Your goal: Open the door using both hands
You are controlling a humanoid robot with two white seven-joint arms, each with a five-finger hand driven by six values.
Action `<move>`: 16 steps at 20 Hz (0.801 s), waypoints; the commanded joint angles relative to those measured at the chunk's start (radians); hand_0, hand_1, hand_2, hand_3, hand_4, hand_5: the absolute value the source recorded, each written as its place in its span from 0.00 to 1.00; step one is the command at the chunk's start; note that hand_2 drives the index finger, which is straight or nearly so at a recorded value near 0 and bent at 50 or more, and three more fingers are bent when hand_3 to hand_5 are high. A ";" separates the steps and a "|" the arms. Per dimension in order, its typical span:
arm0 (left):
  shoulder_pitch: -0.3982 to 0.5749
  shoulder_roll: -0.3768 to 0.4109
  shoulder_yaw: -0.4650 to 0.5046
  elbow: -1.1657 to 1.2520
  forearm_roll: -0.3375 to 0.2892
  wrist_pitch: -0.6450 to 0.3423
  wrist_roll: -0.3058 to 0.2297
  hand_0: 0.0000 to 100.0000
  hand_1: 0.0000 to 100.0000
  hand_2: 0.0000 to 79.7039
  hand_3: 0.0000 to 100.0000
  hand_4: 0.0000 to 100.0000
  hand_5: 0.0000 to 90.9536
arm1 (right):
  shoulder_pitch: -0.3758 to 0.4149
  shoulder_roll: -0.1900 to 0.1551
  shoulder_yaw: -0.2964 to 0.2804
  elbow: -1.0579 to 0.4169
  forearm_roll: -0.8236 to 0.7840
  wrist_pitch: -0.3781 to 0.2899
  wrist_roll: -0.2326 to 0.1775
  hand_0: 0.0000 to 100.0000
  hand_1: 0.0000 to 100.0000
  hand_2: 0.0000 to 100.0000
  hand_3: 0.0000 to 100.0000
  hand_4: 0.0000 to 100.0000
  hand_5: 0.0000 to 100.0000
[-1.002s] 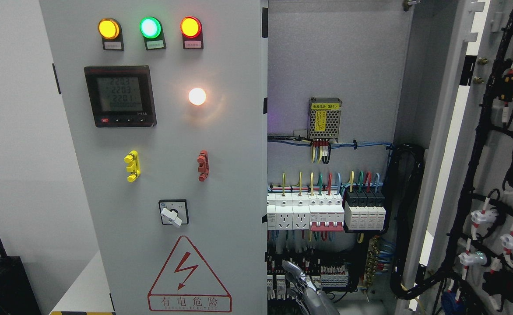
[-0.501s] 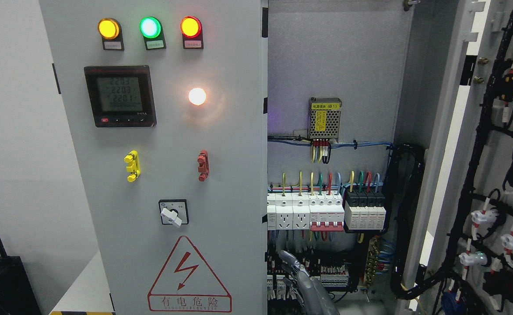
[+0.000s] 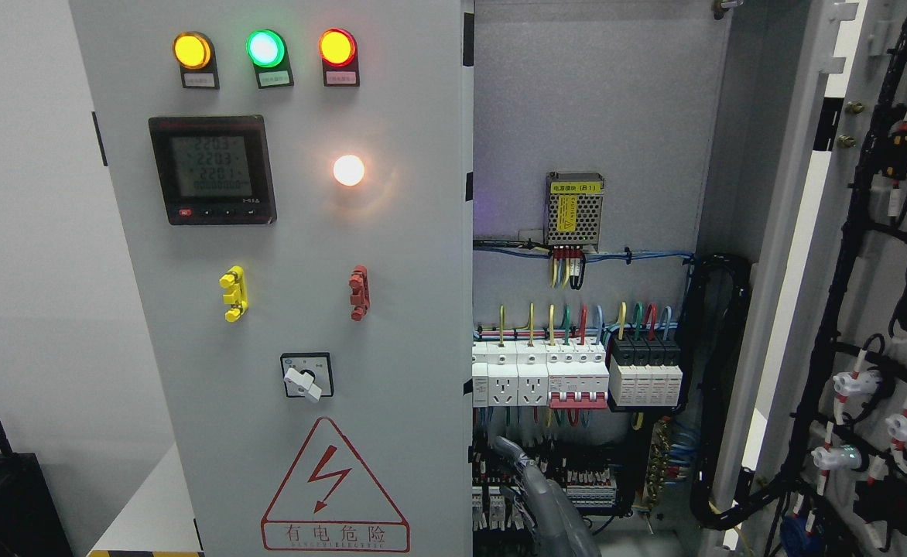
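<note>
The grey left door of the electrical cabinet stands closed, carrying three lamps, a meter and a rotary switch. The right door is swung wide open, its inner side with black cable looms facing me. My right hand rises from the bottom edge, right of the middle, inside the open bay. Its fingers point up and slightly left, relaxed, holding nothing, close to the left door's free edge. I cannot tell whether they touch that edge. The left arm is out of view.
Behind the hand sit rows of terminal blocks and breakers, and higher up a power supply. A thick black cable bundle runs down the bay's right side. A black box and a white surface lie at the lower left.
The right hand has moved up and a little left, towards the closed door's free edge. Both doors have stayed where they were.
</note>
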 commanded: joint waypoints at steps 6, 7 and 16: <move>0.001 0.000 0.000 -0.032 0.000 0.000 0.000 0.00 0.00 0.00 0.00 0.03 0.00 | -0.035 -0.001 0.013 0.052 -0.017 0.018 0.002 0.11 0.00 0.00 0.00 0.00 0.00; -0.001 0.000 0.000 -0.032 0.000 -0.001 0.000 0.00 0.00 0.00 0.00 0.03 0.00 | -0.040 -0.001 0.013 0.052 -0.024 0.018 0.002 0.11 0.00 0.00 0.00 0.00 0.00; 0.001 0.000 0.000 -0.032 0.000 0.001 0.000 0.00 0.00 0.00 0.00 0.03 0.00 | -0.059 -0.012 0.028 0.055 -0.066 0.021 0.003 0.11 0.00 0.00 0.00 0.00 0.00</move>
